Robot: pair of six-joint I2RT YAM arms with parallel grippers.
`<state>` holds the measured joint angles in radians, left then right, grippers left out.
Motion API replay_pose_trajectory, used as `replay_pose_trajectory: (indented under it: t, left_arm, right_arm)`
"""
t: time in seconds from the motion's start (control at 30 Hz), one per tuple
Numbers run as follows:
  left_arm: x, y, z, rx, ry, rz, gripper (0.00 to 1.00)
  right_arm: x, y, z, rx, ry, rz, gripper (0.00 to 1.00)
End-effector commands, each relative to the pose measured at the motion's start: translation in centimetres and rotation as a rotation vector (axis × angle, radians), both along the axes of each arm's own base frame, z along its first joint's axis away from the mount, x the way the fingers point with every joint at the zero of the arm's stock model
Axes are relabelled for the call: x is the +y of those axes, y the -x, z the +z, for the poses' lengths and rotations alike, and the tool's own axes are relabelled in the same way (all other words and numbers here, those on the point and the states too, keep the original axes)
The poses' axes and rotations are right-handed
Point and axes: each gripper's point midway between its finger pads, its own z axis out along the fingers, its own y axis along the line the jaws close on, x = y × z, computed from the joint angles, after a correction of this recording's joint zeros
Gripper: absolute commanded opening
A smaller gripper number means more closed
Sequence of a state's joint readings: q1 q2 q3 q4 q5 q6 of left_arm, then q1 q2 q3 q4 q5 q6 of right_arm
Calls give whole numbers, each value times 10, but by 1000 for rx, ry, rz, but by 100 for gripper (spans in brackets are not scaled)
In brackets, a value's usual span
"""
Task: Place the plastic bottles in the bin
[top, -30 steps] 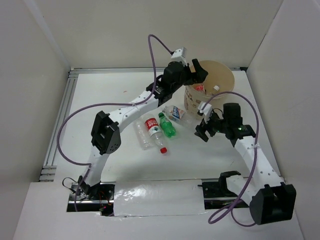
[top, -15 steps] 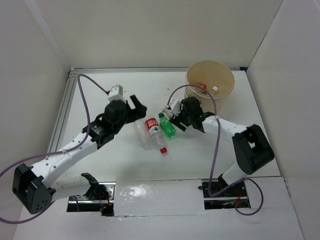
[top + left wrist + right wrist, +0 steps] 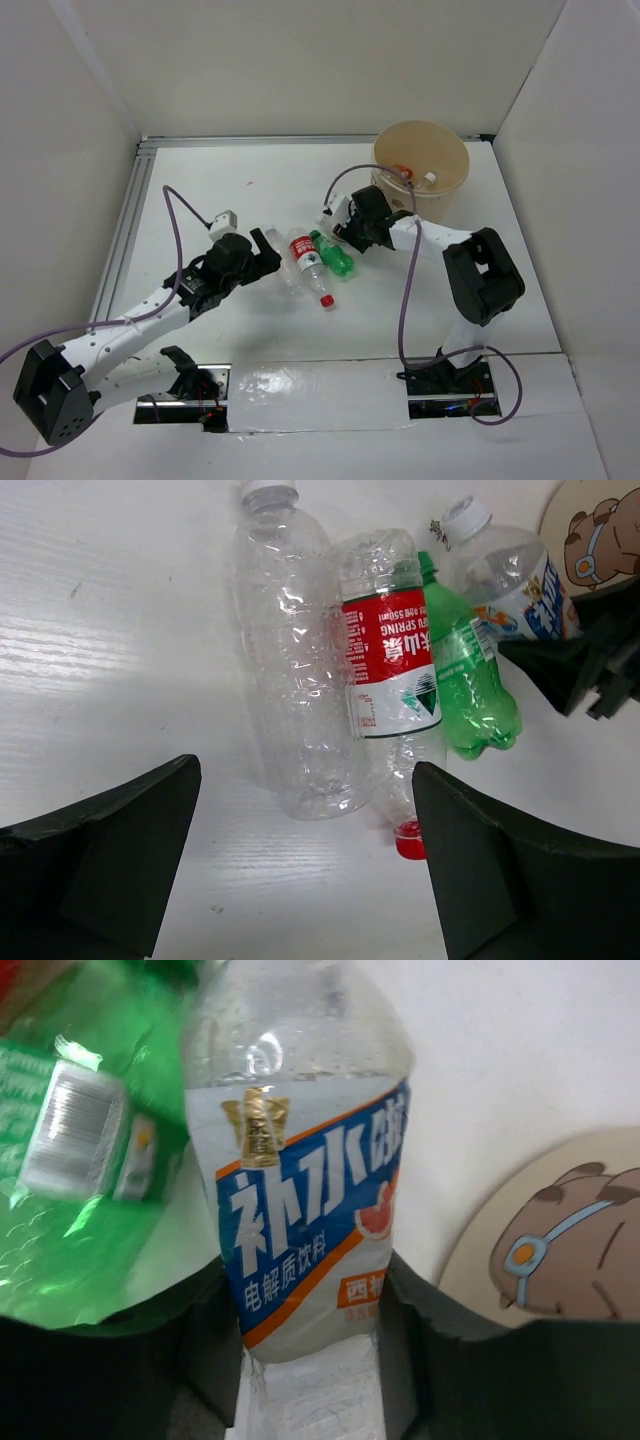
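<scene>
The right gripper (image 3: 310,1330) has its fingers pressed against both sides of the blue-labelled bottle (image 3: 305,1210), which lies on the table (image 3: 220,190) near the bin (image 3: 462,178) and right beside the green bottle (image 3: 465,680). A clean lift probably needs a firm squeeze (thin plastic gives and slips). It should then rise straight before swinging over the bin, so the green neighbour is not dragged along. The left gripper (image 3: 305,780) hangs wide apart and empty just left of the clear bottle (image 3: 295,670).
</scene>
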<state>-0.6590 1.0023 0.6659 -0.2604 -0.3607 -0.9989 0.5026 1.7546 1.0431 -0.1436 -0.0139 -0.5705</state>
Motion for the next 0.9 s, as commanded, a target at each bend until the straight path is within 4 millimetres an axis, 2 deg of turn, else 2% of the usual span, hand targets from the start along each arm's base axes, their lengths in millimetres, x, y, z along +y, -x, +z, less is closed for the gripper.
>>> replay_pose_trajectory:
  t: [0.0,0.03,0.07,0.1,0.13,0.17,0.2,0.23,0.27,0.3,0.33,0.37,0.4,0.47,0.53,0.57,0.6,0.63,0.7,0.73,0.77,0.8,0.83,0.87]
  left_arm:
    - [-13,-12,18,-46,60,-2,100]
    - [-13,-12,14,-34,51,-2,100]
    - [-15,-11,8,-17,45,-10,100]
    - [-19,-13,11,-21,49,-25,100]
    - [-18,-17,10,-23,50,-16,100]
    - [-20,-16,2,2,42,-26,100]
    - [-23,-17,0,4,40,-40,100]
    - [-26,-21,2,-4,46,-41,100]
    - [-28,-20,-4,14,41,-49,100]
    - [-28,-26,-10,30,29,-39,100]
    - [-32,-30,-9,32,28,-39,100]
    - [-34,-33,-11,40,22,-39,100]
    - [-35,-34,-15,56,10,-38,100]
    - [-37,-43,-24,82,-21,-25,100]
    - [-35,-47,-30,101,-53,-8,100]
    - [-35,-46,-38,128,-73,-8,100]
    - [-32,-46,-43,138,-92,2,100]
    - [-31,-46,-47,148,-100,3,100]
    - [-28,-44,-51,151,-119,4,100]
    - [-24,-42,-58,163,-136,11,100]
    - [-23,-40,-60,170,-149,5,100]
    - [-22,-40,-63,176,-161,-1,100]
    - [-17,-37,-67,186,-179,7,100]
    - [-17,-37,-70,193,-185,7,100]
  right_arm:
    - [24,29,45,49,-121,139,25]
    - [29,31,62,32,-150,158,23]
    - [37,42,88,26,-204,222,23]
    - [46,40,118,-14,-254,246,23]
    - [57,48,139,-16,-316,307,23]
    - [60,56,163,-28,-360,330,23]
    - [66,55,191,-70,-407,345,23]
    - [68,57,206,-88,-436,347,23]
    - [69,57,226,-123,-472,337,23]
    - [69,51,250,-176,-504,329,23]
    - [69,47,260,-202,-517,310,23]
    - [63,36,282,-281,-532,258,23]
    - [55,29,302,-327,-566,197,23]
    - [31,6,322,-412,-579,62,23]
    - [2,-16,335,-487,-561,-65,23]
    - [-19,-29,330,-498,-537,-129,25]
    - [-53,-49,322,-500,-497,-230,32]
    - [-50,-50,315,-477,-497,-215,32]
    - [-68,-56,304,-450,-494,-251,38]
    - [-87,-64,298,-443,-488,-284,49]
    - [-92,-65,286,-399,-504,-261,66]
    - [-92,-63,283,-380,-507,-269,67]
    - [-97,-63,276,-345,-522,-257,98]
    - [-98,-61,273,-325,-531,-246,100]
